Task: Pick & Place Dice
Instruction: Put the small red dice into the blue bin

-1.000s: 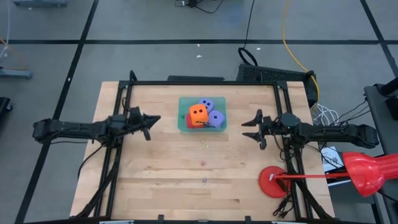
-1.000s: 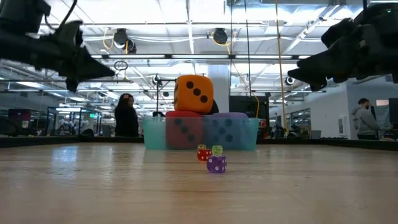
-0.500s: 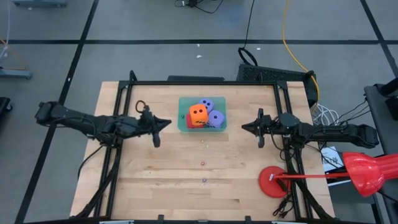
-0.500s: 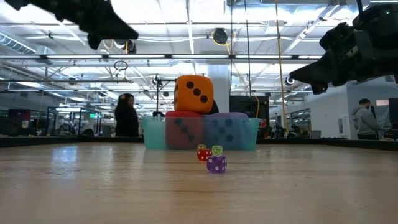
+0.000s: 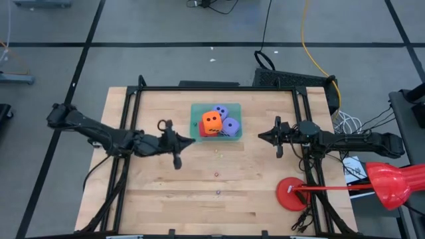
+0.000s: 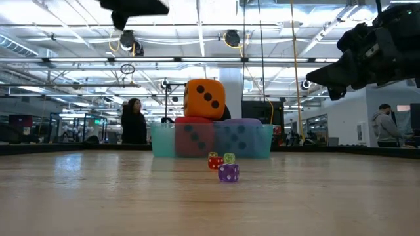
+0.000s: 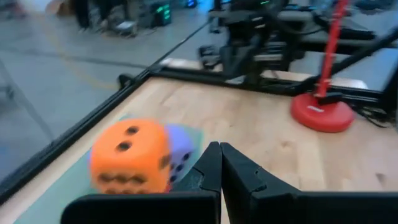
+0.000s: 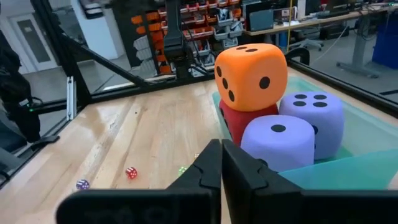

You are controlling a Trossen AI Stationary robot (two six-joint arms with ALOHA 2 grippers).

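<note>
Four soft dice sit piled in a green tray (image 5: 195,126) at the table's middle far side. The orange die (image 5: 212,121) rests on top of the red die (image 6: 192,137) and two purple-blue dice (image 5: 230,126) (image 5: 221,111). My left gripper (image 5: 189,141) hovers shut just left of and nearer than the tray, high above the table (image 6: 141,6); its wrist view shows the orange die (image 7: 130,155) close ahead. My right gripper (image 5: 260,137) is shut, in the air right of the tray, pointing at the dice (image 8: 252,74).
Four tiny dice lie on the wood in front of the tray: yellow, red (image 6: 214,161), green (image 6: 229,158), purple (image 6: 228,172). A red round base with a rod (image 5: 292,194) stands at the near right. A black frame (image 5: 212,87) borders the table. People stand in the room behind.
My left gripper has swung toward the table's right edge and a little nearer, rising as it went, and has come up beside the tray while staying shut. My right gripper has shut its fingers on nothing and kept its place. The dice have not moved.
</note>
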